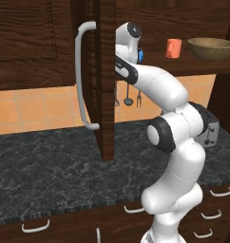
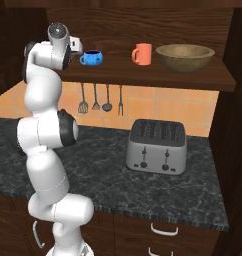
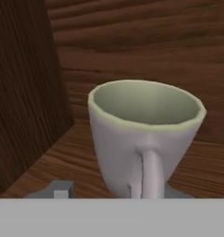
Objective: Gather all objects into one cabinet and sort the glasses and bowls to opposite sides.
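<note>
In the hand view a grey-green mug [image 3: 144,134] stands upright on the wooden floor of the cabinet [image 3: 26,92], close to its left inner wall, with its handle facing me. My gripper [image 3: 116,190] is open. One fingertip [image 3: 60,190] stands clear of the mug's left side and the other sits by its right base, with the handle between them untouched. Further right along the same shelf [image 2: 143,75] stand the blue mug [image 2: 91,58], the orange-red cup [image 2: 142,54] and the wide tan wooden bowl [image 2: 185,56]. My wrist reaches in behind the open cabinet door [image 1: 105,95].
The open door with its long grey bar handle [image 1: 81,76] juts out over the dark counter [image 1: 50,166], just left of my arm. A silver toaster [image 2: 157,146] sits on the counter below the shelf. Slim metal utensils [image 2: 100,100] hang on the tiled wall.
</note>
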